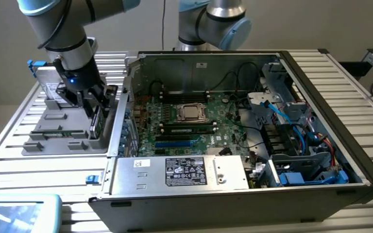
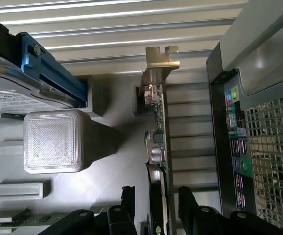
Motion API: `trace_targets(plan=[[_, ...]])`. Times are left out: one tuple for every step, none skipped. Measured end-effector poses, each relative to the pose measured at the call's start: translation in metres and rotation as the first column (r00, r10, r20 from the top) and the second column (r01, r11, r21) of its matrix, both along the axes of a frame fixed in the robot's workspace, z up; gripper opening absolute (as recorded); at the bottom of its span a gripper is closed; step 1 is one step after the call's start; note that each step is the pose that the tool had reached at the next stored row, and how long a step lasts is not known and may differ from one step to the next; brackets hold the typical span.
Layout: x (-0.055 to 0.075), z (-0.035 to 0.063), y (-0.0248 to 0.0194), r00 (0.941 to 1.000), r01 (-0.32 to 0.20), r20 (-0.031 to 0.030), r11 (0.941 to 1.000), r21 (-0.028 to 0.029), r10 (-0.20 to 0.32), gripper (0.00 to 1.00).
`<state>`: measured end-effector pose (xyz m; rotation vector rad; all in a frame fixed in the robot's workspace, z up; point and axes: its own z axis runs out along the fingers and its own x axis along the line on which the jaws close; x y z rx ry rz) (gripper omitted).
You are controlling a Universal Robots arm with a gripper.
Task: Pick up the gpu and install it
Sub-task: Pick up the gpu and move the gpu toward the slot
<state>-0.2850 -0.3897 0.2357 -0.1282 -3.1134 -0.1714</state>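
gpu [image 2: 159, 142]: stands on edge in the slotted grey holder [image 1: 63, 148], at the exterior view's left of the open computer case [image 1: 342, 97], leaving both faces reachable; end effector [image 2: 157, 200] spread, straddling it, unclamped

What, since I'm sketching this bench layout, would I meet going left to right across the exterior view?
hard drive → gpu → processor → blue cables

The arm [image 1: 70, 46] hangs vertical, its claw [image 2: 156, 196] spread wide.
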Motion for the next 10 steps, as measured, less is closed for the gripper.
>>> trace_targets(plan=[[0.0000, -0.0010, 0.0000, 1.0000, 0.000, 0.0000, 1.0000, 0.0000, 0.000, 0.49], [0.0000, -0.0019, 0.0000, 1.0000, 0.000, 0.0001, 1.0000, 0.0000, 0.000, 0.49], [0.0000, -0.0028, 0.0000, 1.0000, 0.000, 0.0000, 1.0000, 0.0000, 0.000, 0.49], [0.0000, -0.0038, 0.0000, 1.0000, 0.000, 0.0000, 1.0000, 0.0000, 0.000, 0.49], [0.0000, -0.0047, 0.0000, 1.0000, 0.000, 0.0001, 1.0000, 0.0000, 0.000, 0.49], [0.0000, -0.0054, 0.0000, 1.0000, 0.000, 0.0001, 1.0000, 0.0001, 0.000, 0.49], [0.0000, -0.0058, 0.0000, 1.0000, 0.000, -0.0001, 1.0000, 0.0000, 0.000, 0.49], [0.0000, -0.0062, 0.0000, 1.0000, 0.000, -0.0001, 1.0000, 0.0000, 0.000, 0.49], [0.0000, -0.0066, 0.0000, 1.0000, 0.000, 0.0000, 1.0000, 0.0000, 0.000, 0.49], [0.0000, -0.0071, 0.0000, 1.0000, 0.000, -0.0001, 1.0000, 0.0000, 0.000, 0.49]])
